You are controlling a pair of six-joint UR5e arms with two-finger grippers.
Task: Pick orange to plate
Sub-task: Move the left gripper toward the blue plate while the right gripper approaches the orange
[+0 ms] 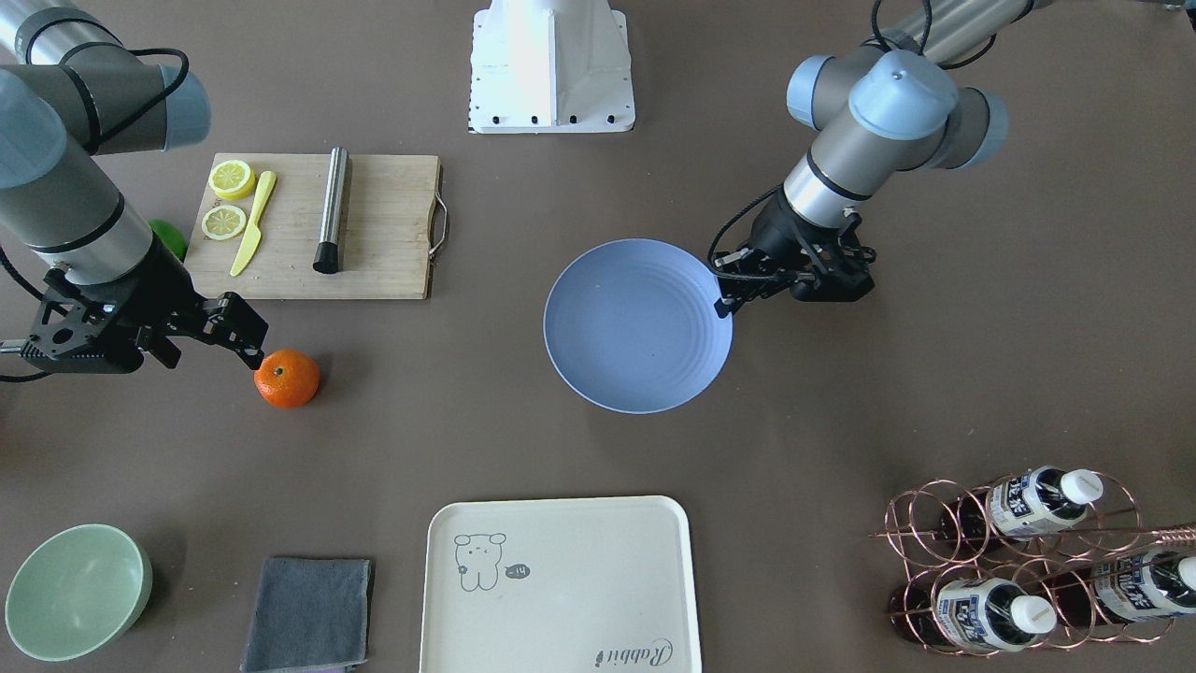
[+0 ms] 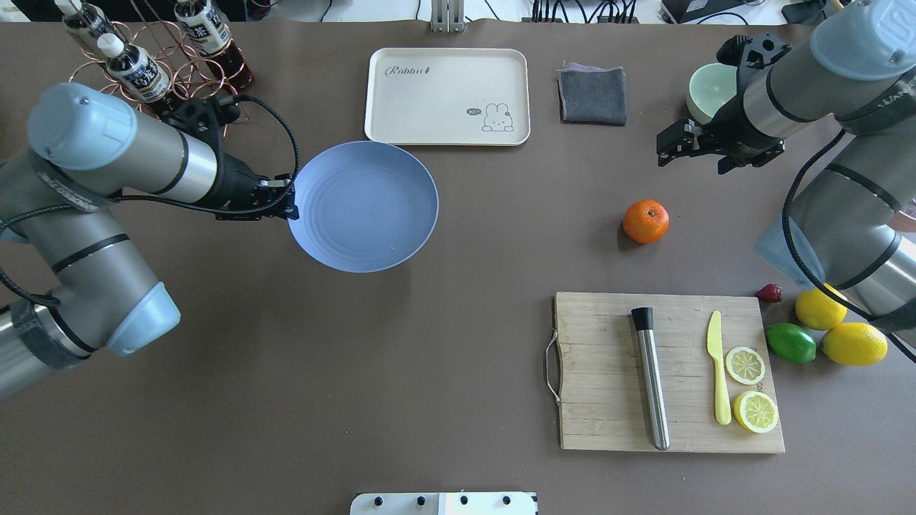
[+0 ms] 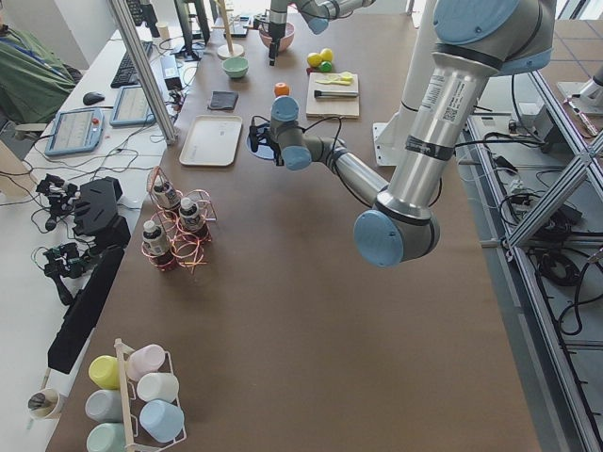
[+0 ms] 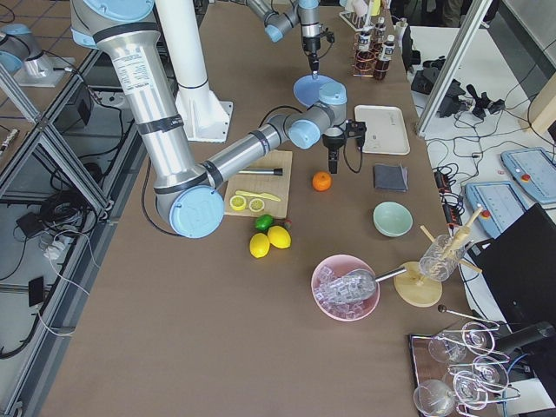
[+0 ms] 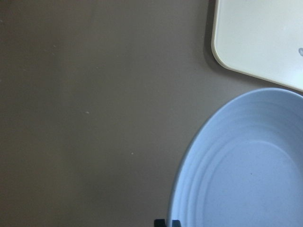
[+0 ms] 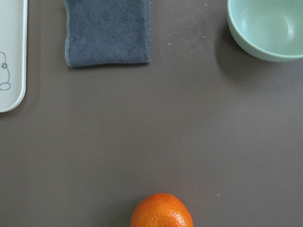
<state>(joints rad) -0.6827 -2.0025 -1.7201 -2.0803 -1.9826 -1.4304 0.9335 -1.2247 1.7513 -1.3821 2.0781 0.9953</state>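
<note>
The orange [image 1: 287, 378] lies on the brown table, alone, and shows at the bottom edge of the right wrist view [image 6: 162, 212]. My right gripper [image 1: 245, 338] hangs just above and beside it, open, holding nothing. The blue plate [image 2: 365, 207] is held in the air above the table's middle, well away from the orange [image 2: 645, 221]. My left gripper [image 2: 292, 207] points down at the plate's rim [image 5: 189, 179]. Its fingertips are shut together and straddle that rim.
A wooden board [image 2: 608, 372] near the orange carries lemon slices, a yellow knife and a metal rod. Whole lemons and a lime [image 2: 791, 342] lie beside it. A cream tray [image 2: 447, 96], grey cloth [image 2: 592, 95], green bowl [image 2: 708, 89] and bottle rack [image 2: 143, 64] line the far edge.
</note>
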